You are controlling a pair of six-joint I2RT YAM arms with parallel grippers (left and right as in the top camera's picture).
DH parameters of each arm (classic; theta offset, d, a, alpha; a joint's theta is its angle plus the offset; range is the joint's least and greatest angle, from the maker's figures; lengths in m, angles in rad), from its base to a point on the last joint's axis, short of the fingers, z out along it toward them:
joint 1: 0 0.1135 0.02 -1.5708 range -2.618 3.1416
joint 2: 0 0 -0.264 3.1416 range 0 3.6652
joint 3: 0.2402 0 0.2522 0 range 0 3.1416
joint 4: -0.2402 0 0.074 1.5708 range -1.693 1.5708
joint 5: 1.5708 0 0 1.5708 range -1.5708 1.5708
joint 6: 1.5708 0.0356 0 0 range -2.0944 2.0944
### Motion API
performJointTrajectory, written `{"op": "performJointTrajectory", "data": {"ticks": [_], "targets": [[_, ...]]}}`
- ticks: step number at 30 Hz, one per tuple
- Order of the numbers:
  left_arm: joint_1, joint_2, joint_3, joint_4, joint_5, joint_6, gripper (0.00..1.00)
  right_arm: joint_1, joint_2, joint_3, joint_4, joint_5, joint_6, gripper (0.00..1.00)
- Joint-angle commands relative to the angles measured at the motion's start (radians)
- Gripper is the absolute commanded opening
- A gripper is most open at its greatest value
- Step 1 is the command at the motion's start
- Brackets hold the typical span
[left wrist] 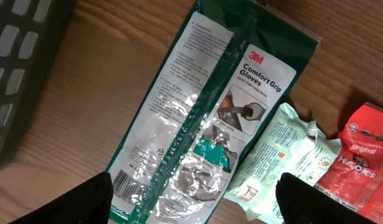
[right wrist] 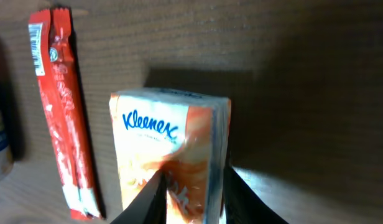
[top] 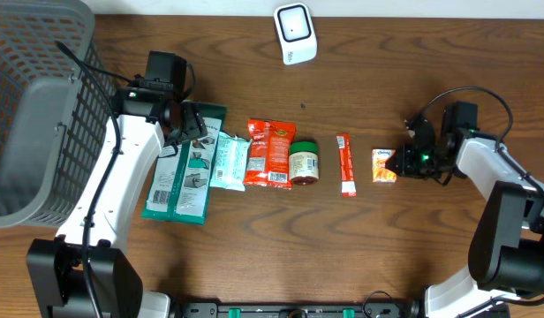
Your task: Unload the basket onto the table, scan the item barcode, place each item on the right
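Overhead view: at centre right of the worktop (top: 254,247), the right tool (top: 403,161) pinches the right end of a small Kleenex tissue pack (top: 384,165). At centre left, the left tool (top: 191,124) hangs wide open over a green gloves packet (top: 179,185).

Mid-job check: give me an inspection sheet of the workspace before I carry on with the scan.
Surface: wooden table, no spills seen.
Job's things: tissue pack at right; white scanner at far edge.
Clutter: gloves packet, wipes, red snack bag, jar, red sachet, in a row.
Grippers: left gripper open above gloves packet; right gripper fingers astride tissue pack, grip unconfirmed.
Cables: black cable looped over right arm.
Surroundings: gray basket at left.
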State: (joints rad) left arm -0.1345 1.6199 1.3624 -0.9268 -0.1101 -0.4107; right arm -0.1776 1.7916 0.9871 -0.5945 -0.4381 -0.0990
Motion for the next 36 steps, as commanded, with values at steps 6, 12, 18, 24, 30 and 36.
{"op": "performJointTrajectory", "data": {"ticks": [6, 12, 18, 24, 30, 36], "targets": [[0.000, 0.002, -0.003, -0.003, -0.006, 0.006, 0.84, -0.008, 0.009, -0.077, 0.089, -0.029, -0.014, 0.08], [0.000, 0.002, -0.003, -0.003, -0.006, 0.006, 0.84, 0.012, -0.077, 0.035, -0.027, 0.060, 0.048, 0.01], [0.000, 0.002, -0.003, -0.003, -0.006, 0.006, 0.84, 0.159, -0.190, 0.072, -0.061, 0.406, 0.142, 0.01], [0.000, 0.002, -0.003, -0.003, -0.006, 0.006, 0.84, 0.400, -0.182, 0.071, -0.062, 0.876, 0.247, 0.01], [0.000, 0.002, -0.003, -0.003, -0.006, 0.006, 0.84, 0.569, -0.082, 0.070, -0.064, 1.225, 0.313, 0.01], [0.000, 0.002, -0.003, -0.003, -0.006, 0.006, 0.84, 0.634, 0.045, 0.070, -0.036, 1.312, 0.340, 0.01]]}}
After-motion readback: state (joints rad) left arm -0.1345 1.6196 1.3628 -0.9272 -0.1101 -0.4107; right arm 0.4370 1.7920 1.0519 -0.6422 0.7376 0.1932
